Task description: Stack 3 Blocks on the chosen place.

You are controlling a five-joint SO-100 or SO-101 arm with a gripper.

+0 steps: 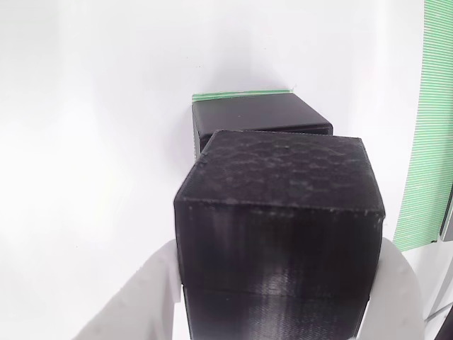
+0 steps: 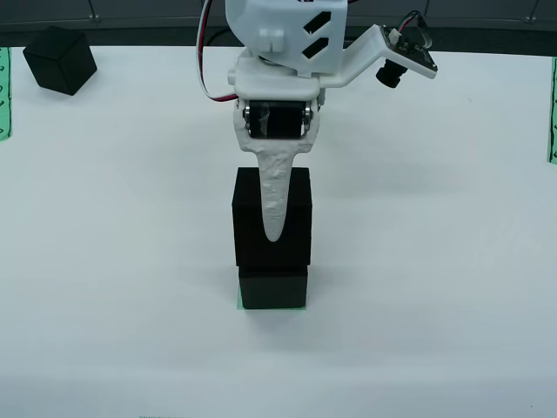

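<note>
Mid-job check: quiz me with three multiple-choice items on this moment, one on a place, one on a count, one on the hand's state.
1. Where is the spare block in the view from the front?
A. far left corner
B. near right corner
C. on the stack

2. How many black blocks show in the view from the front?
A. one
B. three
C. five

3. What is the hand doing?
A. hanging open
B. gripping the hexagon-textured block
C. pushing the green patch

Key: 1 A, it sits alone by the table's far edge. 2 B, one spare, one held, one smooth block on the patch. 3 B, white fingers flank the cube.
</note>
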